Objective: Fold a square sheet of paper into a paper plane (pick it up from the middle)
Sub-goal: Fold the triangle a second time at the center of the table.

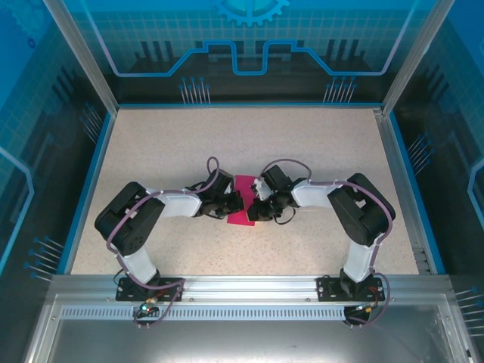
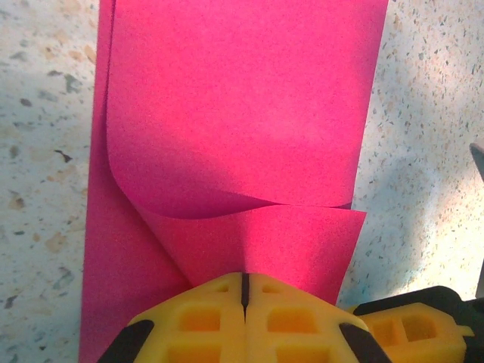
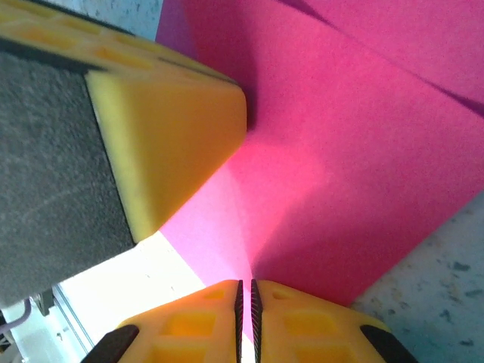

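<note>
Jaws of the left gripper [image 2: 243, 281] are pressed together, pinching a lifted fold of the square sheet of paper [image 2: 242, 113]; jaws of the right gripper [image 3: 246, 287] stand almost closed, a thin slit between them, holding nothing, just over the sheet. The magenta sheet lies near the middle of the speckled surface [image 1: 318, 144], between the two grippers, which meet over it. One layer curls over the flat layer beneath, uncreased.

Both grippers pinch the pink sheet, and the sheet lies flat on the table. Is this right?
No: only the left gripper pinches the square sheet of paper, and it is not flat; the left wrist view shows a layer curling over.
</note>
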Available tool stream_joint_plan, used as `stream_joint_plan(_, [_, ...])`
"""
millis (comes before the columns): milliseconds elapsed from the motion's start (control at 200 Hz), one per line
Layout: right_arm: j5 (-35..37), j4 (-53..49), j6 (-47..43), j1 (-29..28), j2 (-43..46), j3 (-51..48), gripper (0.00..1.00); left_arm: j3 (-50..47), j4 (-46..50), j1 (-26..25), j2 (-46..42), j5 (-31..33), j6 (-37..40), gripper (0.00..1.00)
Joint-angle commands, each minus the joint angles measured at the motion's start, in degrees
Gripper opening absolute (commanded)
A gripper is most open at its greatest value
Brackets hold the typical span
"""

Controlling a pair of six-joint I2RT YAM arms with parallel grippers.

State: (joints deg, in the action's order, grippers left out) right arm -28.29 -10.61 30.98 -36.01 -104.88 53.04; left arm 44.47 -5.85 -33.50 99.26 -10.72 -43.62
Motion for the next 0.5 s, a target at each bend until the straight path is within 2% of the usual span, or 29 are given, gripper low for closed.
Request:
stream_joint_plan(0, [0.26,-6.18,-3.18,-0.26,0.04,0.62,0.14,-1.31,3.91,0.27,-0.01,3.25,-0.40,0.00])
stream_joint_plan(260, [1.97,-7.36,-4.00,-0.98,0.14,-0.84,0.13,-1.24,3.96,0.24,0.08,3.43,-0.46,0.00])
stream_joint_plan(495, [2.26,-8.32,-5.56,-1.32,3.64,-3.38,0.13,-1.22,4.11,0.36,0.13,3.58,-0.45,0.00])
